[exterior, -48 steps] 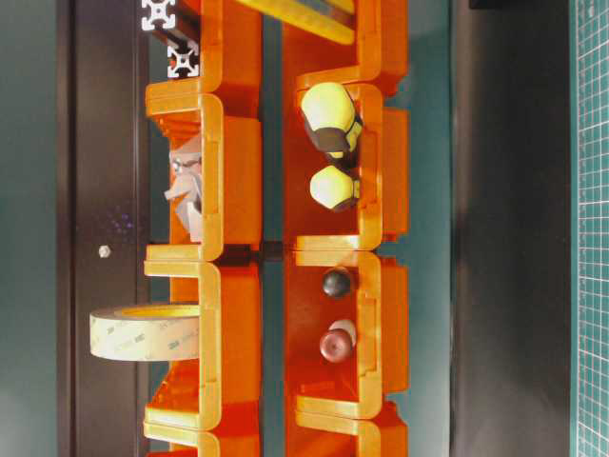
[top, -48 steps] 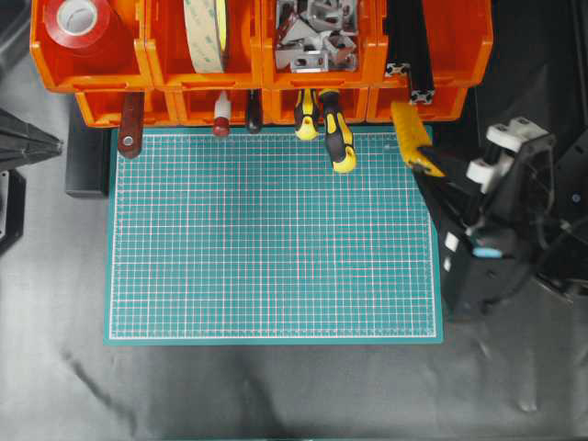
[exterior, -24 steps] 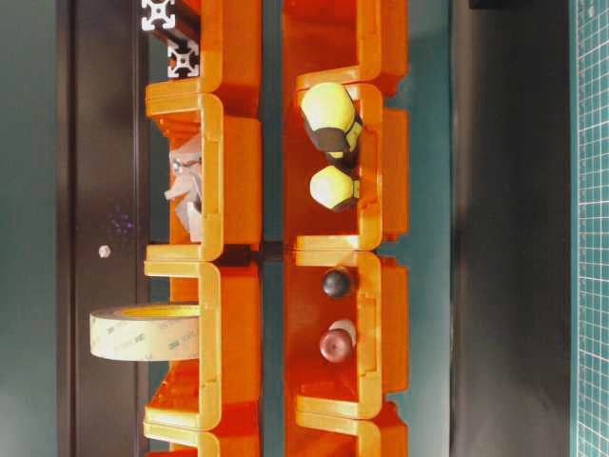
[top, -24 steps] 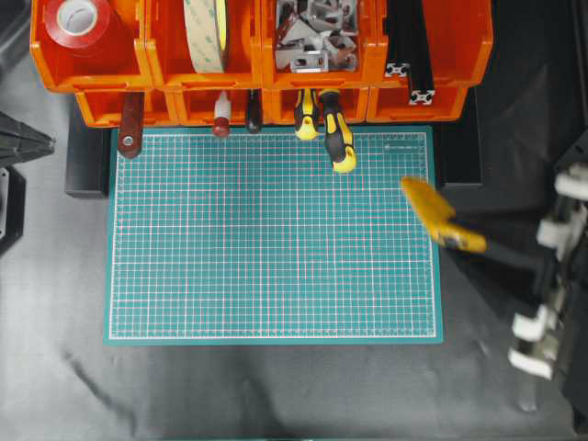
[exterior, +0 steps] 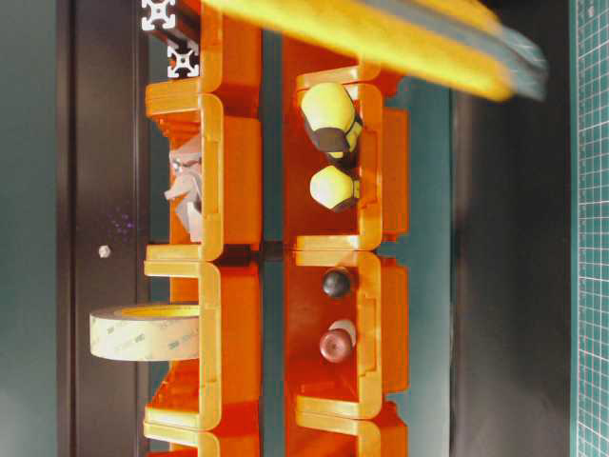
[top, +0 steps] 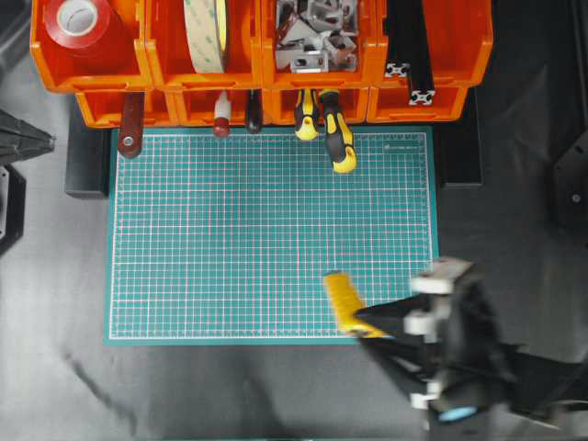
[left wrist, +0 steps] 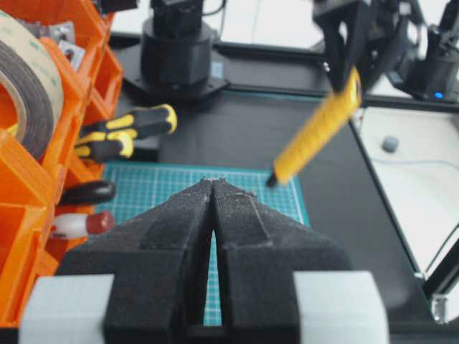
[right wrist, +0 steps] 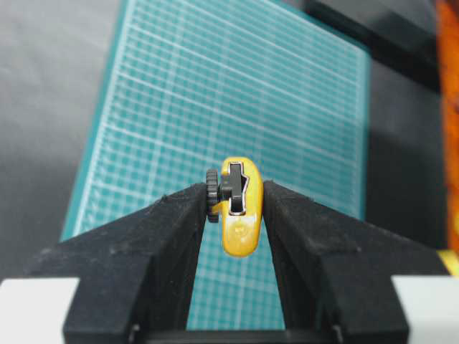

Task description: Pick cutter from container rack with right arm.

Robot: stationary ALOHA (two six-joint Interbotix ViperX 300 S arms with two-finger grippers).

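The yellow cutter (top: pixel 344 301) hangs over the front right part of the green mat (top: pixel 230 239), away from the orange container rack (top: pixel 175 78). My right gripper (top: pixel 372 325) is shut on it. In the right wrist view the two black fingers of the right gripper (right wrist: pixel 235 190) clamp the cutter (right wrist: pixel 239 215) end-on, with its dark slider wheel against the left finger. The left wrist view shows the cutter (left wrist: pixel 315 132) tilted, dark tip down, above the mat's far corner. My left gripper (left wrist: pixel 214 183) is shut and holds nothing. The table-level view shows the cutter (exterior: pixel 381 38) as a blurred yellow streak.
Two yellow-and-black screwdrivers (top: pixel 337 138) and several other tool handles stick out of the rack's lower bins onto the mat's back edge. Tape rolls (top: pixel 204 32), metal brackets (top: pixel 317 32) and black aluminium profiles (top: pixel 409 55) fill the upper bins. The right arm (top: pixel 478 367) covers the front right table.
The right gripper has carried the cutter from the rack's right end, along the mat's right edge, down to its front right part. The left gripper has not moved.
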